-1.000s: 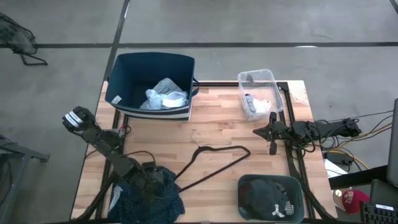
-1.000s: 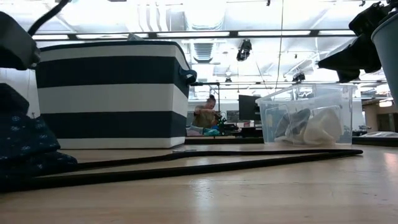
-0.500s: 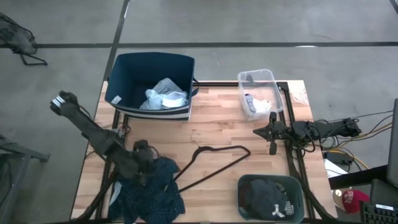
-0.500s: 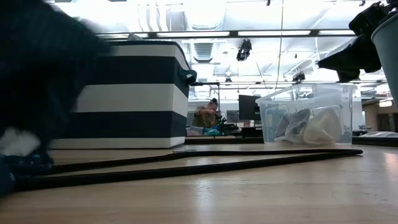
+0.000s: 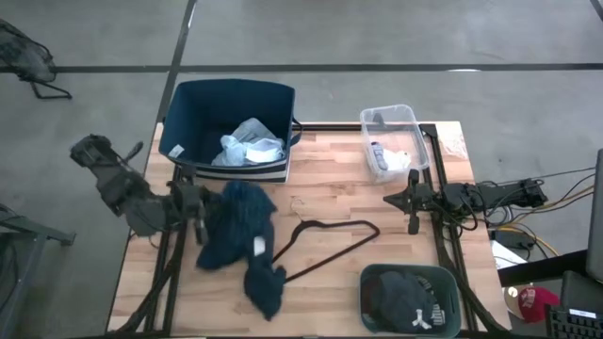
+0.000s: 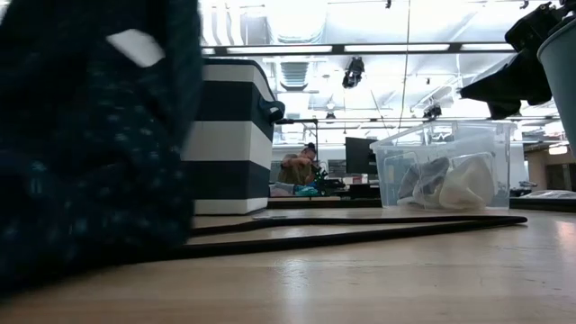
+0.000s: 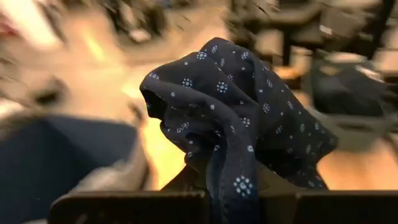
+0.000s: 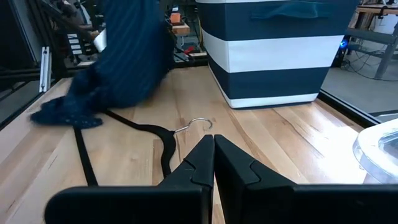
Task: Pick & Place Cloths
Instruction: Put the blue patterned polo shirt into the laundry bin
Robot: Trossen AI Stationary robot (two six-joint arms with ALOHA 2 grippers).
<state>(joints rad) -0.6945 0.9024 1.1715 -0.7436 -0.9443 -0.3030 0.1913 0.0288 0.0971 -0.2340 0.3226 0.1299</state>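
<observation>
- High view: the left gripper (image 5: 200,209) was seen clamped on the dark teal dotted garment (image 5: 240,240), just in front of the striped storage bin (image 5: 229,105). The garment hung away from the bin, its tail trailing across the wooden table (image 5: 330,184) toward the black wire hanger (image 5: 325,247). The bin lay directly beyond the gripper, so a short carry toward it was judged to be needed. The right gripper (image 5: 413,200) was parked pinched shut, well apart from the bin, beside the clear plastic box (image 5: 391,141).
- Low view: the dotted garment hung lifted in front of the bin's side.
- Left wrist view: the garment was seen pinched between the fingers, bunched upward.
- Right wrist view: the closed, empty fingers (image 8: 186,171) pointed toward the bin, hanger hook and dangling garment.
</observation>
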